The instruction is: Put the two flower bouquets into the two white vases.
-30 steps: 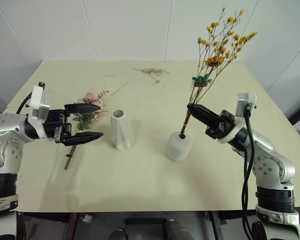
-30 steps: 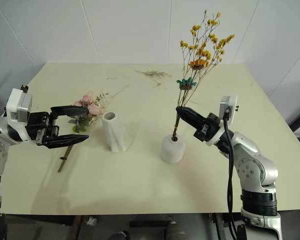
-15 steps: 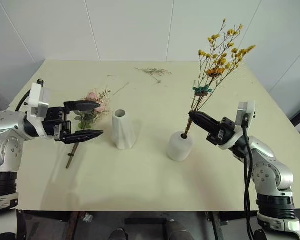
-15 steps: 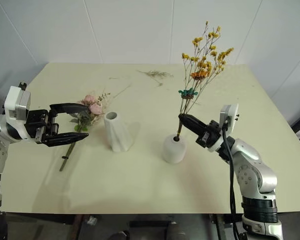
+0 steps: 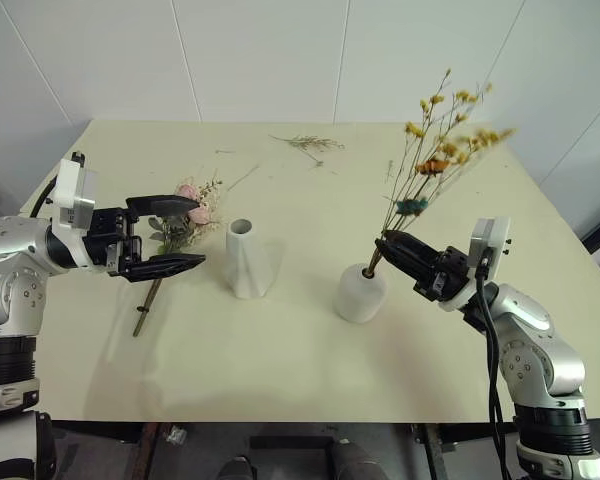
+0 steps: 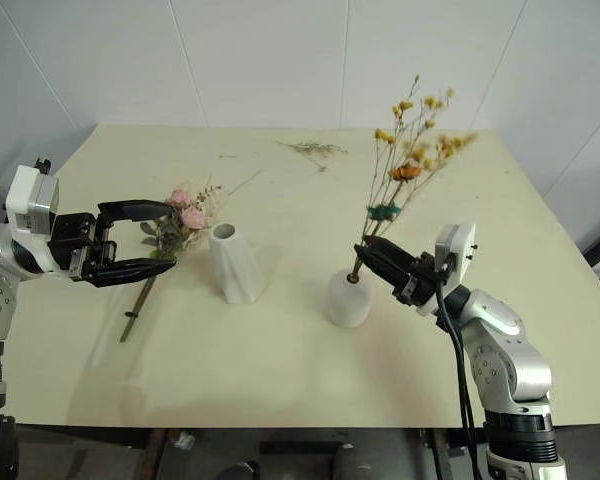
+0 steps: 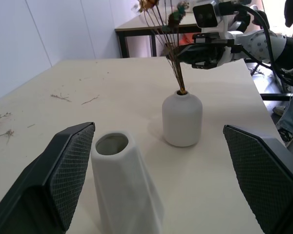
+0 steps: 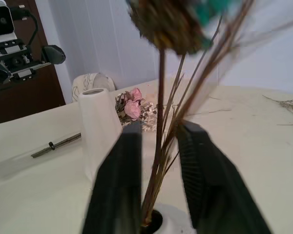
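On the pale desk (image 5: 300, 350) stand two white vases. The squat, rounded vase (image 5: 360, 292) holds the thin-stemmed bouquet of small yellow-orange blooms (image 5: 435, 150): its stems go down into the small top hole and lean up and away toward the robot's right, with a teal flower (image 5: 412, 206) partway up. The right tool (image 5: 392, 243) sits just above that vase's mouth with its two black fingers on either side of the stems; in the right wrist view the fingers (image 8: 118, 180) stand a little apart with a gap around the stems, so the grip looks loosened rather than clenched, and whether a finger touches the stems cannot be told. The taller, tapered vase with twisted facets (image 5: 245, 258) stands to the left of the squat one, well apart from it, and its open mouth is empty. The bushy bouquet of pink roses (image 5: 185, 215) lies flat on the desk just left of the tall vase, its stem running toward the near edge. The left tool (image 5: 180, 235) hovers above that bouquet, fingers spread wide and grasping nothing. Loose dried twigs (image 5: 305, 144) lie near the far edge.
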You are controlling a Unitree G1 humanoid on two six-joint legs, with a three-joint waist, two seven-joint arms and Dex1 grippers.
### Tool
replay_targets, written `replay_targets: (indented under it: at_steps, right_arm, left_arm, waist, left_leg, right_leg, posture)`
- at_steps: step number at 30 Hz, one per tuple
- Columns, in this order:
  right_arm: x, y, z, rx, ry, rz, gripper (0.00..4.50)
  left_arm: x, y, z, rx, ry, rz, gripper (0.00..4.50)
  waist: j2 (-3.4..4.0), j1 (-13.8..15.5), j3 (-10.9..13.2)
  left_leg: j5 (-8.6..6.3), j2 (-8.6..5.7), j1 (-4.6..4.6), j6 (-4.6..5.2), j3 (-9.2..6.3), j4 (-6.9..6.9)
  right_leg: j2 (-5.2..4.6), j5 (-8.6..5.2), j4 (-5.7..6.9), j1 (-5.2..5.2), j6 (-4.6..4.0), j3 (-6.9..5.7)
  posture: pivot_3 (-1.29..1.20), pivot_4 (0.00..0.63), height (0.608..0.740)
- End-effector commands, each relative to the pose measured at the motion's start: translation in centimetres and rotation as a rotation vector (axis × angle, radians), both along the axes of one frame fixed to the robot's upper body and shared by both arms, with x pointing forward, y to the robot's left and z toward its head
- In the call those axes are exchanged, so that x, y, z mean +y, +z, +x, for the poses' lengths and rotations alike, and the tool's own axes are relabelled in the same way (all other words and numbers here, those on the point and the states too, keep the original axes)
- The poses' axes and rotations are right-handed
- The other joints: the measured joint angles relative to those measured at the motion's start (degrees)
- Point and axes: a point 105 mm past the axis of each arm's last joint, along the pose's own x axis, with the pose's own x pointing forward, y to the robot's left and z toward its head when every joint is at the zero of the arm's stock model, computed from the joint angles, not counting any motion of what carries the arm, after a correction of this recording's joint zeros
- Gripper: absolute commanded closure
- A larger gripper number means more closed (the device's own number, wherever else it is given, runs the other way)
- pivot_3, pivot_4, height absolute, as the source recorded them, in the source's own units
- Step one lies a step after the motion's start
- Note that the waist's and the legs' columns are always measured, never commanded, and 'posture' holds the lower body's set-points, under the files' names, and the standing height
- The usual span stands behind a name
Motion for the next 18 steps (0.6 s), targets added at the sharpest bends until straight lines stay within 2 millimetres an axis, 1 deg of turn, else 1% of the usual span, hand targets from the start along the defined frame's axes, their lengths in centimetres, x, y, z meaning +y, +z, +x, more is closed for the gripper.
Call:
replay_targets:
  at_steps: [1,3,6,8,10,13,15,18]
  right_arm:
    - [-0.1,1.1,-0.8,-0.085,-0.002,-0.032,1.96]
    - [-0.5,1.2,-1.1,-0.087,0.0,-0.041,1.32]
    - [-0.9,0.8,-1.9,-0.086,0.013,-0.115,0.32]
    - [-1.4,0.3,-2.4,-0.066,0.017,-0.158,0.32]
    - [-2.5,-0.2,-3.0,-0.024,0.019,-0.211,0.32]
    - [-4.7,-0.7,-3.7,0.027,0.011,-0.295,0.32]
    - [-6.2,-0.5,-3.9,0.042,0.002,-0.349,0.32]
    - [-7.0,0.5,-4.0,0.029,0.0,-0.394,0.32]
  left_arm:
    - [0.1,0.8,-0.2,-0.045,0.004,0.011,0.0]
    - [0.1,0.8,-0.2,-0.046,0.01,0.009,0.0]
    - [0.8,0.7,-0.2,-0.044,0.04,0.014,0.0]
    - [1.3,0.4,-0.1,-0.041,0.07,0.035,0.0]
    - [2.4,0.3,0.1,-0.018,0.14,0.055,0.0]
    - [4.7,-0.1,1.0,0.051,0.318,0.096,0.0]
    - [6.8,-0.6,1.7,0.094,0.483,0.158,0.0]
    - [9.1,-0.9,2.1,0.138,0.634,0.202,0.0]
  waist:
    - [0.0,-0.03,0.0]
    - [0.0,-0.02,0.0]
    - [0.0,0.07,0.0]
    - [0.0,0.1,0.0]
    - [-0.01,0.09,0.0]
    - [-0.01,0.02,0.0]
    - [-0.01,-0.14,0.0]
    - [-0.02,-0.06,0.0]
  left_leg:
    - [0.0,0.0,0.0,0.0,0.0,0.0]
    - [0.0,0.0,0.0,0.0,0.0,0.0]
    - [0.0,0.0,0.0,0.0,0.0,0.0]
    - [0.0,0.0,0.0,0.0,0.0,0.0]
    - [0.0,0.0,0.0,0.0,0.0,0.0]
    - [0.0,-0.01,0.0,0.0,0.01,0.01]
    - [-0.01,-0.01,0.02,0.01,0.03,0.02]
    - [0.0,-0.01,0.1,0.02,0.04,0.04]
  right_leg:
    - [0.0,0.0,0.0,0.0,0.0,0.0]
    - [0.0,0.0,0.01,0.0,0.0,0.0]
    - [0.0,0.0,0.0,0.0,0.0,0.0]
    - [0.0,0.0,-0.03,0.01,0.0,0.0]
    - [-0.01,0.0,-0.03,0.02,0.0,0.0]
    - [0.0,-0.01,-0.03,0.02,-0.01,0.01]
    - [0.01,-0.01,-0.03,0.02,-0.01,0.03]
    - [0.01,-0.03,-0.03,0.1,-0.03,0.04]
  posture:
    - [0.0,0.15,0.74]
    - [0.0,0.15,0.74]
    - [0.0,0.15,0.74]
    - [0.0,0.15,0.74]
    - [0.0,0.15,0.74]
    - [0.0,0.15,0.74]
    - [0.0,0.15,0.74]
    - [0.0,0.15,0.74]
